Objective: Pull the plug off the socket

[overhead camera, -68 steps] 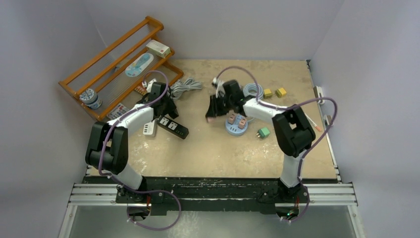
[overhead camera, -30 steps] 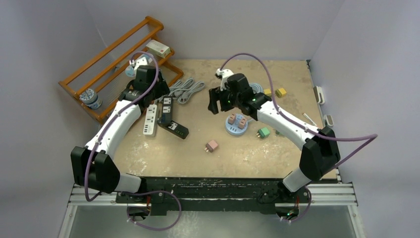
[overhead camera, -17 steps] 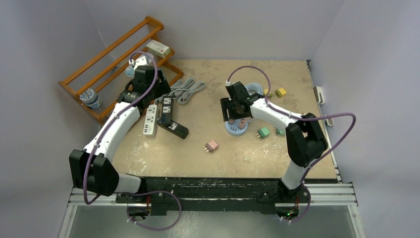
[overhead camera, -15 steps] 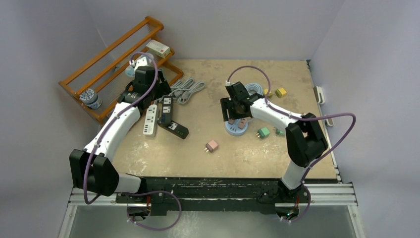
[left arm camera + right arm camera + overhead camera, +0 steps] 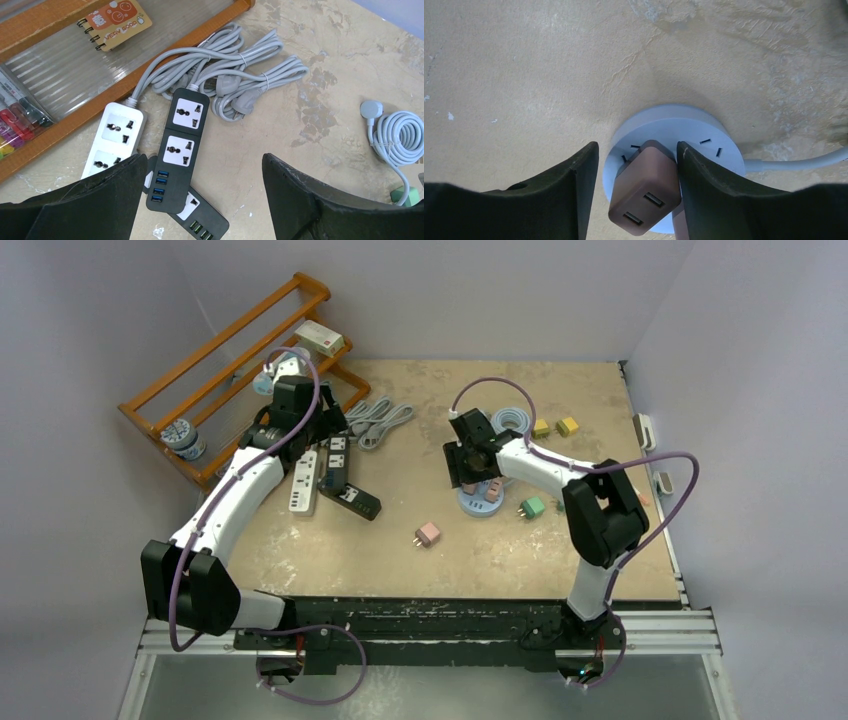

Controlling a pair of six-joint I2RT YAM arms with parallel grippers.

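A round pale-blue socket (image 5: 478,502) (image 5: 674,127) lies on the table right of centre, with a pink plug (image 5: 644,187) standing in it. A second pink plug (image 5: 492,490) sits beside it. My right gripper (image 5: 468,478) (image 5: 638,150) is down over the socket, its jaws astride the first plug. The right finger (image 5: 709,185) touches the plug's side and a gap shows at the left finger (image 5: 569,195). My left gripper (image 5: 322,426) (image 5: 202,159) hangs open and holds nothing above the power strips.
Two black power strips (image 5: 182,150) (image 5: 357,500) and a white one (image 5: 114,137) lie under the left gripper, with grey cables (image 5: 240,75) behind them. A wooden rack (image 5: 230,350) stands at the back left. Loose plugs: pink (image 5: 428,534), green (image 5: 533,507), yellow (image 5: 567,425). A white coiled cable (image 5: 512,420) lies behind the socket.
The right gripper came back over the round socket, dropped onto it, and its jaws widened round a pink plug. The left gripper stayed above the strips and opened much wider.
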